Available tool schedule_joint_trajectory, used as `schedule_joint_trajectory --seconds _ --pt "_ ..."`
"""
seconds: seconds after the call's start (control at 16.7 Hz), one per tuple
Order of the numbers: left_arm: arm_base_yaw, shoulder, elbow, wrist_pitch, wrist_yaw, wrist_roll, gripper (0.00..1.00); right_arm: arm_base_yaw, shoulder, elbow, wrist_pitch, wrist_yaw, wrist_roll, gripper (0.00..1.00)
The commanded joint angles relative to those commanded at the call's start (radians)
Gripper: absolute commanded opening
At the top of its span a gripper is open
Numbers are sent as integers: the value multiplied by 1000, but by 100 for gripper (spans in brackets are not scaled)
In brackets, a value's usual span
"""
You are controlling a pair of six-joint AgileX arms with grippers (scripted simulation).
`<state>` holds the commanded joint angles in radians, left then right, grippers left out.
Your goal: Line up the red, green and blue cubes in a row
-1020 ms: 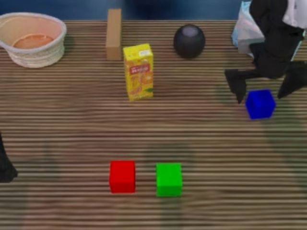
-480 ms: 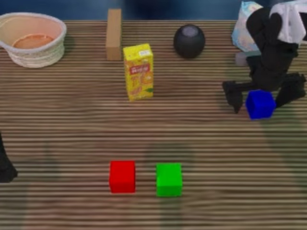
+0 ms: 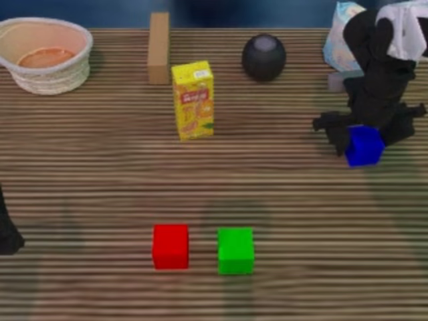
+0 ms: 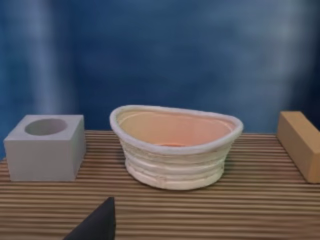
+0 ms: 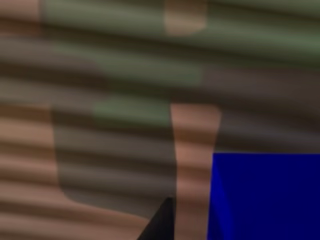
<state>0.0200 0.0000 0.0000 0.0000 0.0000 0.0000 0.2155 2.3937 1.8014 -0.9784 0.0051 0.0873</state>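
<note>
The right hand (image 3: 364, 130) is hanging low over the blue cube (image 3: 364, 146) at the far right of the surface (image 3: 301, 200), its two dark fingers straddling the cube and looking drawn in against its sides, so I am judging it to be pinching the cube rather than merely framing it. The red cube (image 3: 170, 246) and the green cube (image 3: 235, 250) are sitting side by side near the front, a small gap between them, well apart from the blue one. The left hand (image 3: 8, 234) is idling at the left edge, and I cannot tell whether its fingers are spread or pressed together. What is worrying me is the grip: the hand seems to be sitting a little toward the cube's far side, so the cube could twist or slip out on the lift. On the way across, the juice carton (image 3: 193, 100) and black ball (image 3: 263, 57) are standing far enough back to be safe, but setting the blue cube down too close could be nudging the green one out of line
</note>
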Motion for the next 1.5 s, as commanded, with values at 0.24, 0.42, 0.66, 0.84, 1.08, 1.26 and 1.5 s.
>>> schedule_joint_trajectory --seconds 0.24,0.42,0.66,0.84,1.08,1.26,1.5 --pt "0 0 0 0 0 0 100 0 0 0 0 0 0 2" --pt "0 0 0 0 0 0 100 0 0 0 0 0 0 0" --pt "0 0 0 0 0 0 100 0 0 0 0 0 0 0" --pt "0 0 0 0 0 0 100 0 -26 10 -11 2 0 0" --pt "0 0 0 0 0 0 100 4 -51 92 -122 -1 -1 0" --pt "0 0 0 0 0 0 100 9 -79 164 -224 1 -3 0" --pt "0 0 0 0 0 0 100 9 -89 181 -244 1 -3 0"
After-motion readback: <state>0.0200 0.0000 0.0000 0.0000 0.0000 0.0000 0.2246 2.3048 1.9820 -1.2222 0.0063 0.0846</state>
